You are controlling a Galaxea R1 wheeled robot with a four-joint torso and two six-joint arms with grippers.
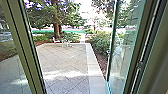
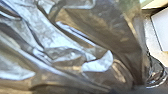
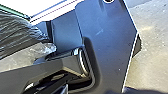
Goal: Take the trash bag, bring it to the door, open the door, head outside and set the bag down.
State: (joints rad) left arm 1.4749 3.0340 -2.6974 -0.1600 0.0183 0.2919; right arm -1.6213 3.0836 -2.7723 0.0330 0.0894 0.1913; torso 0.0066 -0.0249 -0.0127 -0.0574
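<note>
Shiny, crumpled plastic of the dark trash bag (image 2: 97,25) spreads across much of the left wrist view, close to the camera. In the right wrist view, gathered dark folds of the bag (image 3: 17,32) lie at the upper left, beyond a bar of the robot. The head view looks out through a doorway. A glass door panel (image 1: 125,50) with a teal edge stands on the right of the gap, angled outward. What holds the bag cannot be made out.
A pale green frame post (image 1: 23,47) rises at the left, and another frame (image 1: 138,62) leans at the right. Outside lies a paved patio (image 1: 62,62) with a pale border strip, light chairs (image 1: 66,43) farther out, bushes (image 1: 100,42) and a tree trunk (image 1: 57,30).
</note>
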